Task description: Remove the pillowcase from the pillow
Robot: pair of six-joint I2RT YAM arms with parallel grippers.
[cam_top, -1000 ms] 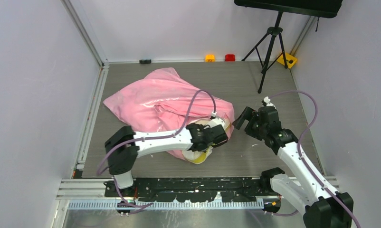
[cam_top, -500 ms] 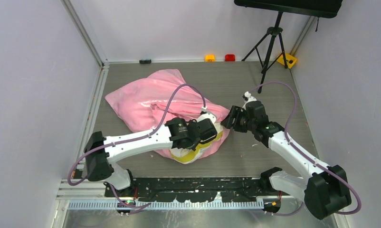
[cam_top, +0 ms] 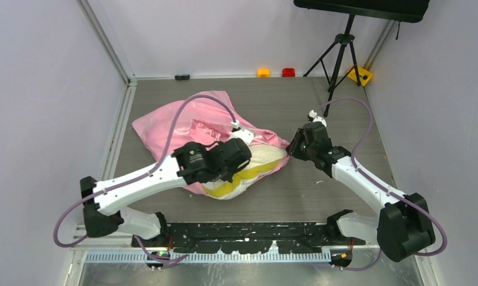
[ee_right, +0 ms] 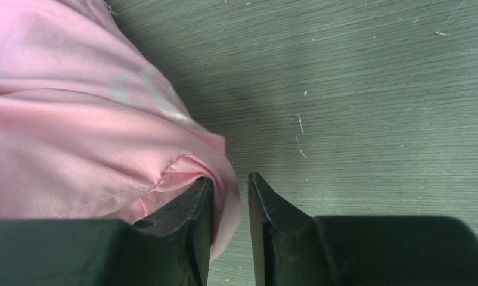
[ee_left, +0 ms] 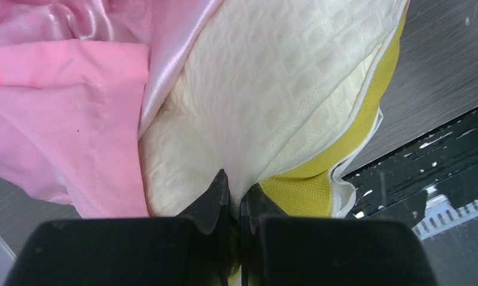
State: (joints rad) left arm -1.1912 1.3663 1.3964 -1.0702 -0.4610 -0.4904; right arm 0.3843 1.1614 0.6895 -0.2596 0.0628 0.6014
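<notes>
The pink satin pillowcase lies crumpled at mid-table, still covering the far part of the cream pillow. The pillow's near end sticks out, showing its mustard-yellow band. My left gripper is shut, pinching a fold of the pillow's quilted cream fabric beside the pink pillowcase. My right gripper sits at the pillowcase's right corner. Its jaws are narrow but still apart, with the pink hem lying between them against the left finger. From above, the right gripper touches the cloth's right tip.
A black tripod stands at the back right beside a yellow block. Small yellow and red items sit along the back edge. The grey table is walled on three sides, with a black rail at the near edge.
The left arm has swung left with the pillow in its grip, and more cream pillow shows. The right gripper has moved left onto the pillowcase corner, its jaws narrowing.
</notes>
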